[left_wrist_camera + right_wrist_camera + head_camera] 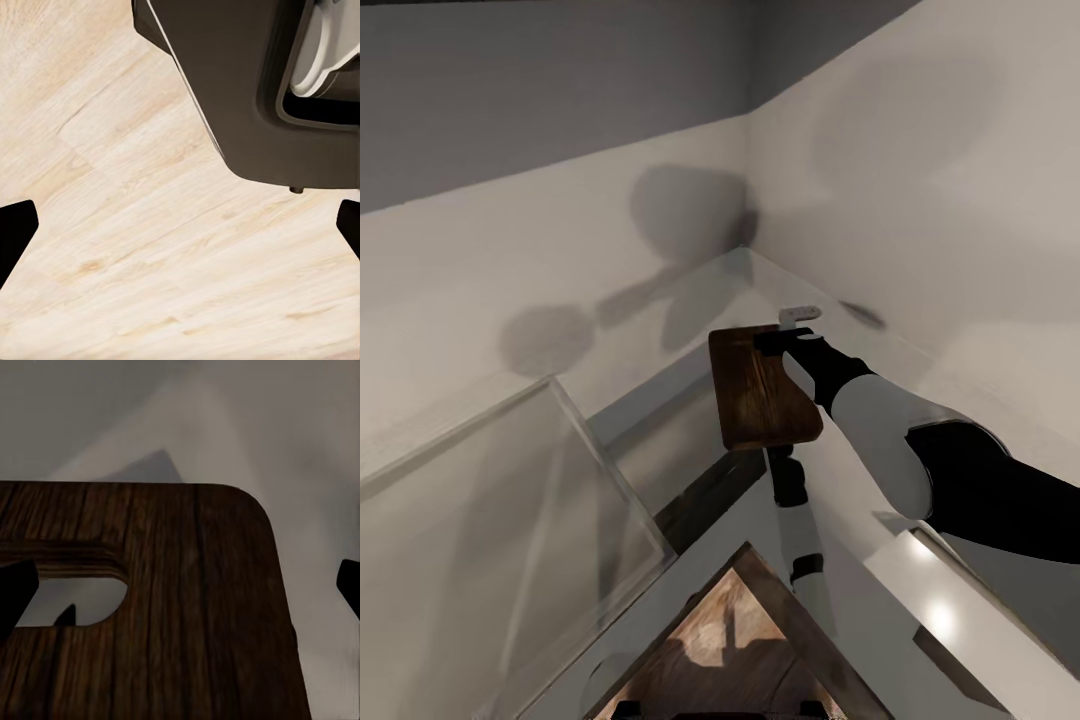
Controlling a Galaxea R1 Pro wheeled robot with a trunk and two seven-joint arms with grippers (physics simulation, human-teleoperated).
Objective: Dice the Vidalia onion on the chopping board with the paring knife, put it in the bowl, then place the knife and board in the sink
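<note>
currently the right gripper (778,340) holds the chopping board (762,390) by its far end, aloft near a wall corner; finger closure is hidden behind the board. left gripper (180,225) hangs spread wide, empty, over pale wood floor (127,247).

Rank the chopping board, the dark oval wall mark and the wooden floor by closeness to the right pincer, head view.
1. chopping board, at the right pincer itself.
2. dark oval wall mark, just to its right.
3. wooden floor, far below.
</note>
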